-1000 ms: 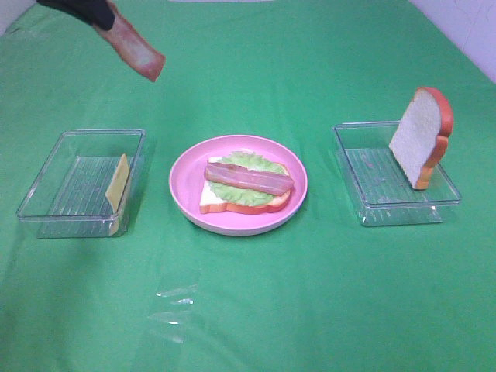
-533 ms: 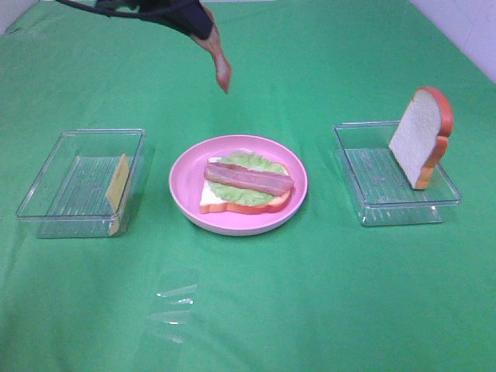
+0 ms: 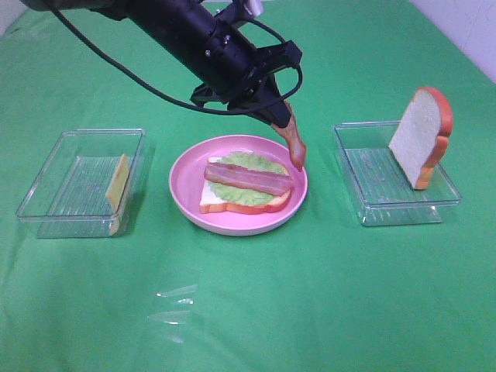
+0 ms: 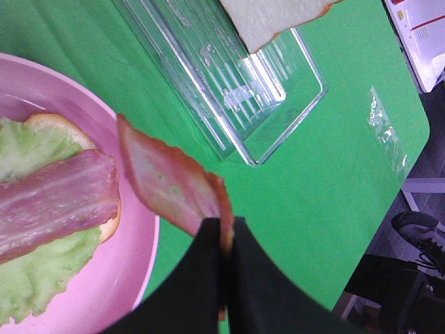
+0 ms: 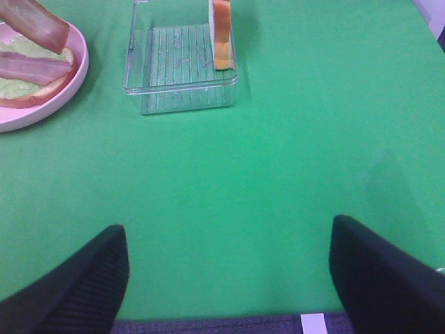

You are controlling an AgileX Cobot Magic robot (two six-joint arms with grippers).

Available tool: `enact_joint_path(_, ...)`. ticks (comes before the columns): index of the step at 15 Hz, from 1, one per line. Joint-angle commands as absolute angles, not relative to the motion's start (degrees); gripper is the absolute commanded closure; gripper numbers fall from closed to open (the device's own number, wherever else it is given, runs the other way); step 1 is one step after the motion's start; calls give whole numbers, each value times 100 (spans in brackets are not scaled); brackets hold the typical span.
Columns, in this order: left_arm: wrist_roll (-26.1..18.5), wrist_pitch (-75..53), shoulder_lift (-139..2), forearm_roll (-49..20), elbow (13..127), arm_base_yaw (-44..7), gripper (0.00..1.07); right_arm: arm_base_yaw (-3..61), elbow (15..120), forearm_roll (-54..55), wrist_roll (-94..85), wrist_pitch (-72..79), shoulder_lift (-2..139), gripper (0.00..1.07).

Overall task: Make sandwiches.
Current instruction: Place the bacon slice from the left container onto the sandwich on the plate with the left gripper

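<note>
On the pink plate (image 3: 186, 182) lies an open sandwich (image 3: 244, 186): a white bread slice, a lettuce leaf and one bacon strip (image 3: 249, 178). My left gripper (image 3: 277, 115) reaches across from the back left and is shut on a second bacon strip (image 3: 294, 146). That strip hangs over the plate's back right rim. In the left wrist view the fingers (image 4: 208, 278) pinch that strip (image 4: 167, 181) beside the lettuce (image 4: 31, 275). My right gripper (image 5: 228, 229) stands open and empty over bare cloth, out of the high view.
A clear tray (image 3: 46, 209) at the left holds a yellow cheese square (image 3: 118, 182) leaning on its wall. A clear tray (image 3: 372, 194) at the right holds an upright bread slice (image 3: 421, 136). A scrap of clear plastic (image 3: 174, 306) lies on the green cloth in front.
My left arm has swung from the far back left to the right and down, carrying the bacon strip to just above the plate's back right rim. Nothing else has moved.
</note>
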State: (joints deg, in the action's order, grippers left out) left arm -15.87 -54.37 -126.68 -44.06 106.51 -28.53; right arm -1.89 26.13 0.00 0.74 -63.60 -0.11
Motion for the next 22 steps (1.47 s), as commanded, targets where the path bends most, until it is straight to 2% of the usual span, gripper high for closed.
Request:
enact_joint_path(1,-1604,-5426,-12811,-4377,10657,-2888,107,-212,2595,0,0,-6343,-160,30)
enact_joint_path(3,-1564,-5449,-12903,-4165,10657,-2888,107,-212,2595,0,0,-6343,-160,30)
enact_joint_path(6,-1209,-5489,-12983,-3472,10657,-2859,107,-212,2595,0,0,-6343,-160,30)
enact_joint_path(7,-825,-5489,-12983,-2974,10657,-2859,107,-212,2595,0,0,-6343,-160,30)
enact_joint_path(9,-447,-5489,-12983,-2595,10657,-2859,107,-212,2595,0,0,-6343,-160,30)
enact_joint_path(18,269,-5638,-12983,-2017,10657,-2859,107,-212,2595,0,0,-6343,-160,30)
enact_joint_path(19,355,-5615,-12983,-1982,10657,-2859,103,-212,2595,0,0,-6343,-160,30)
enact_joint_path(22,424,-5649,-12960,-1919,10657,-2859,37,-212,2595,0,0,-6343,-160,30)
